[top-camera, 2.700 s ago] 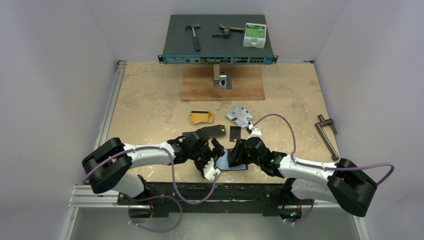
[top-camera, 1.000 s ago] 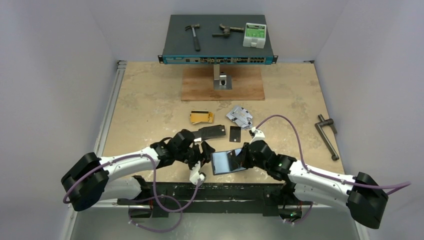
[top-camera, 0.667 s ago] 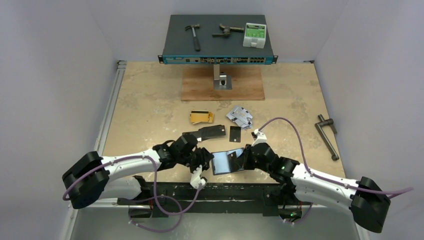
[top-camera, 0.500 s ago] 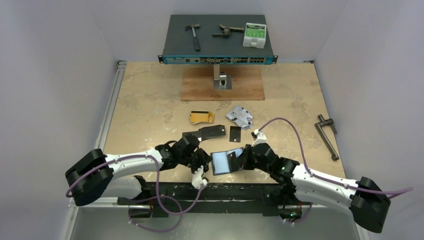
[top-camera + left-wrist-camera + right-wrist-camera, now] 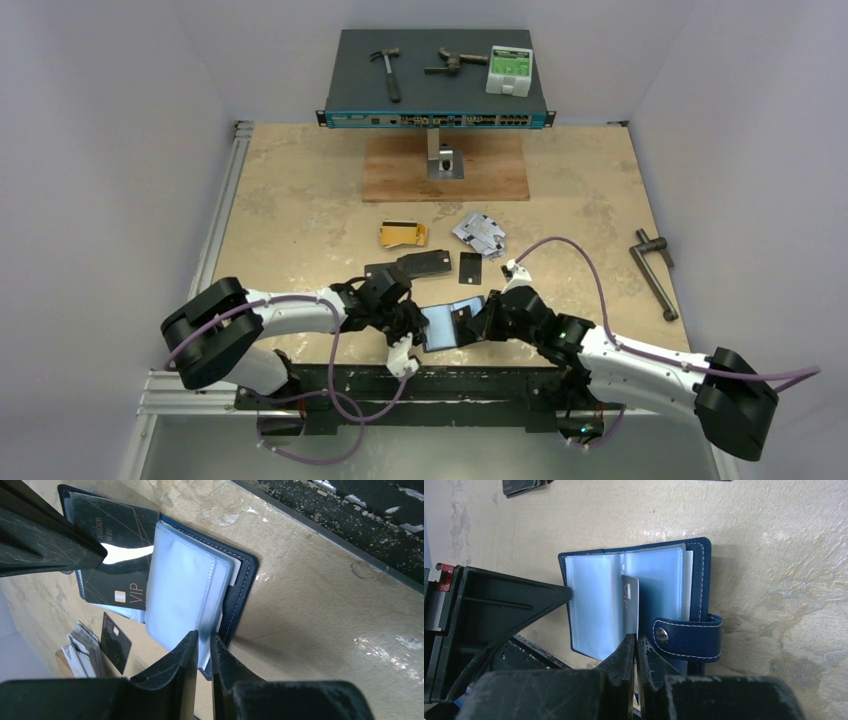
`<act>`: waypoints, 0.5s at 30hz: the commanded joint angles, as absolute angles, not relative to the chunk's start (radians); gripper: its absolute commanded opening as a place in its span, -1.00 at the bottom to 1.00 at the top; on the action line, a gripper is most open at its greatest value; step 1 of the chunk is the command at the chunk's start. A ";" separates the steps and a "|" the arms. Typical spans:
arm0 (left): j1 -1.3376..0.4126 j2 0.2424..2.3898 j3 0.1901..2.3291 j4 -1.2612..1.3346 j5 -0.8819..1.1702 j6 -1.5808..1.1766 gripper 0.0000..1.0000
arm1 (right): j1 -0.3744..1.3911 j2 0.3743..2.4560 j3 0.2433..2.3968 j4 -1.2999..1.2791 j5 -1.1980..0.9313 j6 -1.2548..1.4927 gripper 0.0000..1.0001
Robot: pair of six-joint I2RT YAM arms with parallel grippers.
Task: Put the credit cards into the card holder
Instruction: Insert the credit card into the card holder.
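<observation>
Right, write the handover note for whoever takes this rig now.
Left gripper: jaws shut on the clear plastic sleeves of the open navy-blue folding card holder.
Right gripper: jaws shut on a black plastic VIP card, its far end among the sleeves.
Done: holder open; no card visibly seated.
To do: seat it, then load the gold-yellow cards, silver-grey cards and loose black cards farther back.

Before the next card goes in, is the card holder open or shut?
Open: the card holder is spread wide, clear sleeves showing with a card against them, snap tab unfastened.
</observation>
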State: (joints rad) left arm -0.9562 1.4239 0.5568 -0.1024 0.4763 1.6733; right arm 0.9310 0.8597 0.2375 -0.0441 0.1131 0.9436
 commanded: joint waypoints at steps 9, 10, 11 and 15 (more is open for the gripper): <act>-0.915 1.487 0.626 -0.322 0.514 1.907 -0.75 | 0.930 0.937 0.250 -0.094 0.165 0.989 -1.00; -0.909 1.489 0.619 -0.326 0.511 1.932 -0.75 | 0.930 0.933 0.247 -0.092 0.168 0.989 -1.00; -0.904 1.487 0.609 -0.329 0.512 1.952 -0.76 | 0.929 0.927 0.242 -0.086 0.169 0.990 -1.00; -0.897 1.491 0.590 -0.322 0.511 1.994 -0.76 | 0.920 0.904 0.217 -0.036 0.163 0.984 -1.00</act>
State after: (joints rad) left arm -0.9115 1.4685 0.6163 -0.2455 0.4999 1.9060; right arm 0.9283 0.9154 0.2462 -0.0196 0.1211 0.9932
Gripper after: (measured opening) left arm 0.122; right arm 0.005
